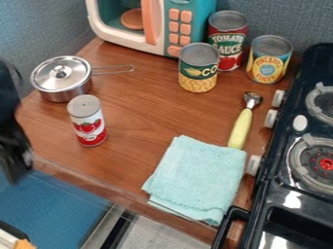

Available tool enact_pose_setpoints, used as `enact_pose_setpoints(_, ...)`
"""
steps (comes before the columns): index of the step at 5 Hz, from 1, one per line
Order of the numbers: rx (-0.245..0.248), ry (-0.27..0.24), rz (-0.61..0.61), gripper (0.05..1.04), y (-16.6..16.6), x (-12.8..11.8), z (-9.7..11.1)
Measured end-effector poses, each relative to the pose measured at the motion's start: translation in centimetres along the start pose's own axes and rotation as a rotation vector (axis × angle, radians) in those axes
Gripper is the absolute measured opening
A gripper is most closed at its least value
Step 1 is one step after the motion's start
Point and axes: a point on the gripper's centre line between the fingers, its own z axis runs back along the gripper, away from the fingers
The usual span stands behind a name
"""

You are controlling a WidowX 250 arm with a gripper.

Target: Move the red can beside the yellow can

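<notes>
Countertop [143, 116] (brown, wood-grained) bears the red can [88, 124]; blue-grey walls [39, 29] behind.

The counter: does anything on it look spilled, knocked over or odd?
Nothing looks spilled, and the cans all stand upright. Only the folded turquoise cloth, by the front edge, looks slightly untidy: its layers don't line up at the lower left.
</notes>
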Motion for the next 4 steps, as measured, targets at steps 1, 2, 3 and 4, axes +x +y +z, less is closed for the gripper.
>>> enact_pose_setpoints(1, 0.030, 0.060, -0.009, 0.999, 0.7, 1.0, -2.6)
enact_pose_setpoints(2, 0.028, 0.095, 0.008, 0.999, 1.3, 2.0, -4.1)
enact_pose_setpoints(3, 0.032, 0.108, 0.018, 0.999, 1.8, 2.8, -4.9)
enact_pose_setpoints(4, 0.034, 0.108, 0.024, 0.999, 1.9, 3.0, -5.0)
